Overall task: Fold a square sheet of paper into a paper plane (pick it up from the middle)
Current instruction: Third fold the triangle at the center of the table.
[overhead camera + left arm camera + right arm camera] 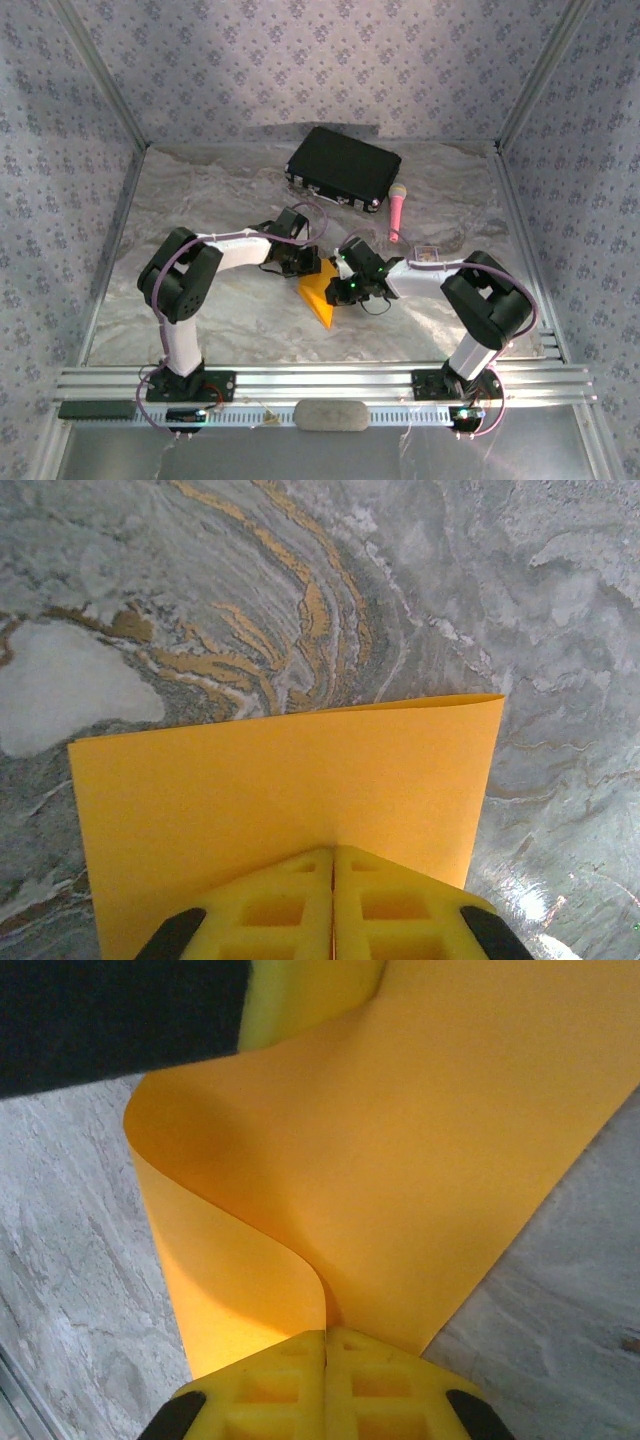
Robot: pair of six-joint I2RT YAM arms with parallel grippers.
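The square sheet of paper [320,294] is orange-yellow and is held above the marble table between the two arms, near the middle. My left gripper [333,852] is shut on one edge of the sheet [280,790], which spreads out flat ahead of its yellow fingers [290,905]. My right gripper [326,1335] is shut on the opposite edge; there the sheet [420,1160] curls into a fold at the fingertips [380,1380]. The left gripper's yellow finger [300,1000] shows at the top of the right wrist view, on the paper's far edge.
A black case [343,166] lies at the back of the table. A pink microphone [396,210] lies beside it to the right, with a small card [424,252] nearby. Metal rails [330,385] run along the near edge, and patterned walls close the sides.
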